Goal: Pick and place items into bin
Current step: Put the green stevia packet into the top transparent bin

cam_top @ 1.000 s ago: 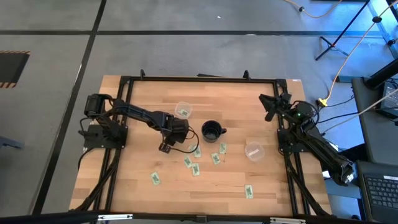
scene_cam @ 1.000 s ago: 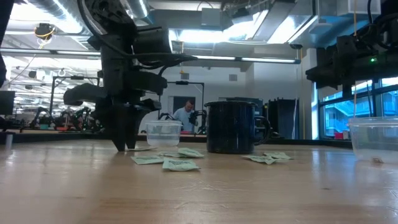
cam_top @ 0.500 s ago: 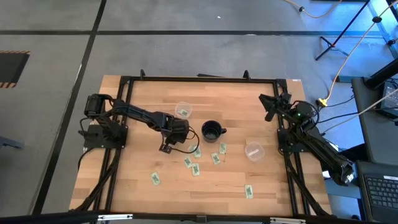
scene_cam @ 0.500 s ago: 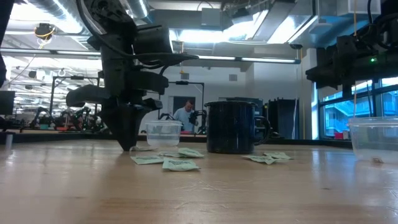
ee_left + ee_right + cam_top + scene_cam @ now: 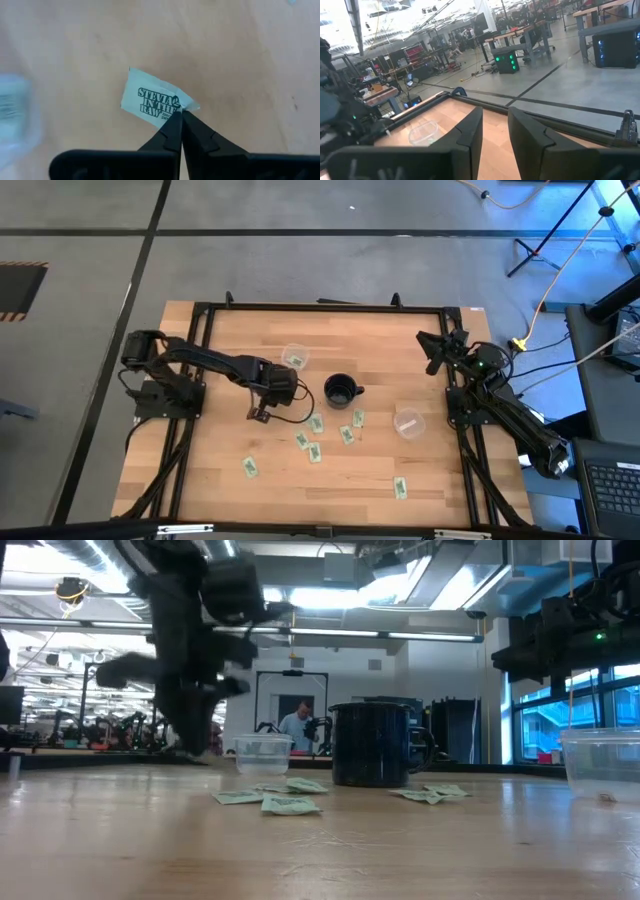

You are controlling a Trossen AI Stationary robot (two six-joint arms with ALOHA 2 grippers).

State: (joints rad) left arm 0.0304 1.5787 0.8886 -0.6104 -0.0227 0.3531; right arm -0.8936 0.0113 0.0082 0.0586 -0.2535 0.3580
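Observation:
My left gripper (image 5: 258, 413) is shut on one pale green packet (image 5: 152, 100), just above the table, left of the black mug (image 5: 341, 390). Several more packets lie flat on the wood near the mug (image 5: 314, 452), with others toward the near edge (image 5: 249, 467) (image 5: 400, 488). In the low view the gripper (image 5: 197, 747) is blurred and stands left of a clear cup (image 5: 262, 753). My right gripper (image 5: 495, 131) waits open at the table's far right (image 5: 433, 348). My left gripper pinches the packet by one corner (image 5: 184, 106) between its two fingertips, with the rest of the packet reaching out beyond them. The fingers point down at the table. The packet is lifted clear of the wood.
Two clear plastic cups stand on the table: one behind the mug to the left (image 5: 294, 358), one at the right (image 5: 408, 422). A black frame (image 5: 320, 306) borders the table. People and benches show in the room beyond.
My left gripper has shut on the packet, then risen off the table and gone a little toward the table's left edge with it. The packet has come up off the wood. The right arm has kept still.

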